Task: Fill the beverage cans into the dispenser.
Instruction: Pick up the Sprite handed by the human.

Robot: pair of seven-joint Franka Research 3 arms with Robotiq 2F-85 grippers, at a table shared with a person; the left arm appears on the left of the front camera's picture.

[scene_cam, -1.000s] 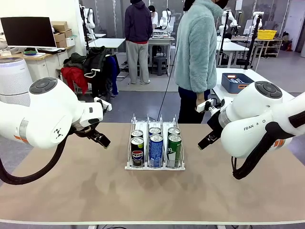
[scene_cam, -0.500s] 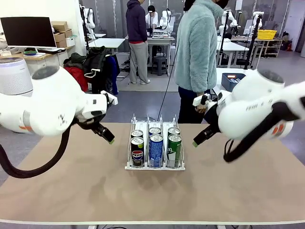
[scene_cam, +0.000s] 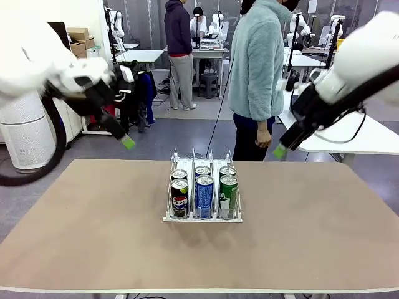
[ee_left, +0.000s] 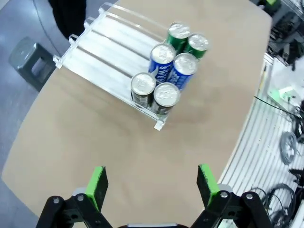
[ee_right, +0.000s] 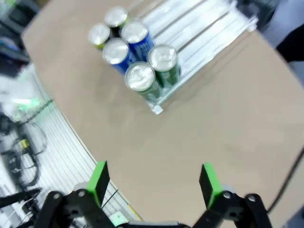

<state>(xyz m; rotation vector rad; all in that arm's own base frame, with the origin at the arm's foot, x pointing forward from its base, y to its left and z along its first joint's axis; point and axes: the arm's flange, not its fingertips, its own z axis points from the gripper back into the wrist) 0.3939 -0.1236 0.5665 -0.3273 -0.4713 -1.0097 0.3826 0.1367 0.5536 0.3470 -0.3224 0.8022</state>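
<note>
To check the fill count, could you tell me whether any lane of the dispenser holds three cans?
No, each of the three lanes of the dispenser holds just two beverage cans.

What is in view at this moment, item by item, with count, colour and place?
dark slim aluminium Pepsi-marked cans: two, black-blue, left lane of the dispenser, one behind the other.
blue-and-white slim aluminium cans: two, middle lane.
green slim aluminium cans: two, right lane.
clear-and-white plastic three-lane dispenser: one, middle of the table, lanes bare behind the cans.
rectangular table: one, tan top.
person: one, pale green fleece jacket, standing at the far side.
left gripper: one, black with green pads, open, high at the left.
right gripper: one, black with green pads, open, high at the right.
</note>
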